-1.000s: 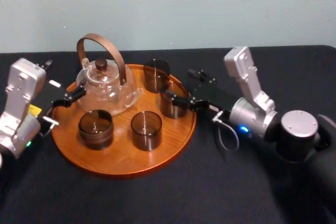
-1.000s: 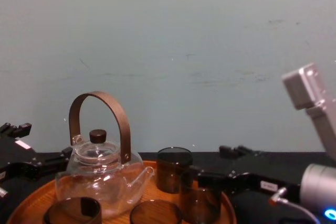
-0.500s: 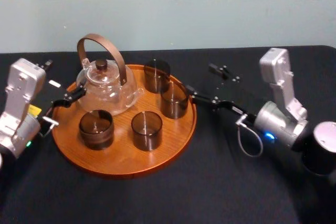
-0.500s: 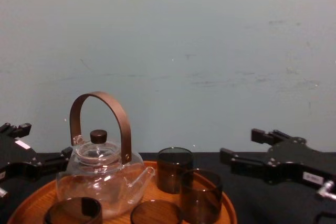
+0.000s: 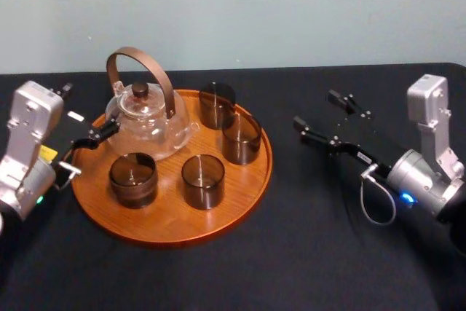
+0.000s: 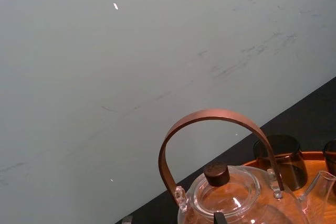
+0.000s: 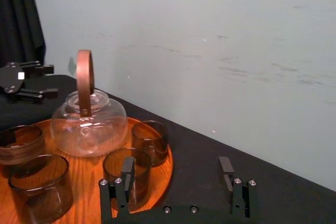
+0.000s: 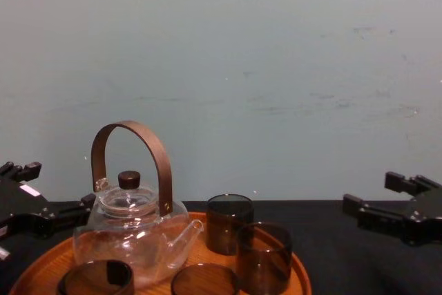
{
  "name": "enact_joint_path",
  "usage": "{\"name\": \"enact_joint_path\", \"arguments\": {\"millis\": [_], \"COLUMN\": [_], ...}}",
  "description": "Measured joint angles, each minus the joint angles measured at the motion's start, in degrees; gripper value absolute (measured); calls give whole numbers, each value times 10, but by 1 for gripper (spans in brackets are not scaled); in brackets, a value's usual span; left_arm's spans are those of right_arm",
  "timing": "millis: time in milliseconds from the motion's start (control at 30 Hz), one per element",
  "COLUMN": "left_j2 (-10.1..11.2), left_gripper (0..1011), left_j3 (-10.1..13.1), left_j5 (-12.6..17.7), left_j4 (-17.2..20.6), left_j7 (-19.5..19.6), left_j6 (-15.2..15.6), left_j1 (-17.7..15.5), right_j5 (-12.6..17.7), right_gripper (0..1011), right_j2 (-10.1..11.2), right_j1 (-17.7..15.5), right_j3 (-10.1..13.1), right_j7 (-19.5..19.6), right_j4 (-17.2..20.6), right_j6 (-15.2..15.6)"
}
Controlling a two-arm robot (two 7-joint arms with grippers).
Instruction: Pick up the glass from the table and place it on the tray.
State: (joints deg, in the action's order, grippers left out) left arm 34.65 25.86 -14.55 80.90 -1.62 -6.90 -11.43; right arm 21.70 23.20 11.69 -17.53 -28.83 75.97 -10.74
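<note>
Open table (image 5: 313,245) right of tray (image 5: 169,218), teapot (image 5: 145,121) blocking left

Head cam looks down on the whole tray (image 5: 167,223), chest cam sits low facing the wall (image 8: 276,67), both wrist cams look across the same teapot (image 6: 231,198) from opposite sides, left one closest.

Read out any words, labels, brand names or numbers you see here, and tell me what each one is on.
Nothing here is legible.
On the left gripper, a white label: too small to read.
On the left arm, a yellow sticker: blurred, unreadable.
The teapot, glasses and tray: no markings seen.
</note>
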Motion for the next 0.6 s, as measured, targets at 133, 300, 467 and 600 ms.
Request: {"name": "enact_joint_path", "arguments": {"millis": [133,300,467,600], "left_j2": [0,0,0,0], "left_gripper": [1001,1001,1001,1001], "left_j3": [0,0,0,0], "left_j5": [0,0,0,0], "left_j4": [0,0,0,0], "left_j7": [0,0,0,0], "left_j6": [0,0,0,0], "left_j1": [0,0,0,0], "right_j5": [5,8,10,10], "right_gripper": [1002,1002,1002,1002], "right_j2": [3,4,3,1], "right_j1": [-6,-11,-13,-13], "right_j3": [8,15,20,22], "right_j7": [1,3,4,6], "right_j4": [1,-1,-5,-10], "right_j6": [-1,-2,-2,-2]}}
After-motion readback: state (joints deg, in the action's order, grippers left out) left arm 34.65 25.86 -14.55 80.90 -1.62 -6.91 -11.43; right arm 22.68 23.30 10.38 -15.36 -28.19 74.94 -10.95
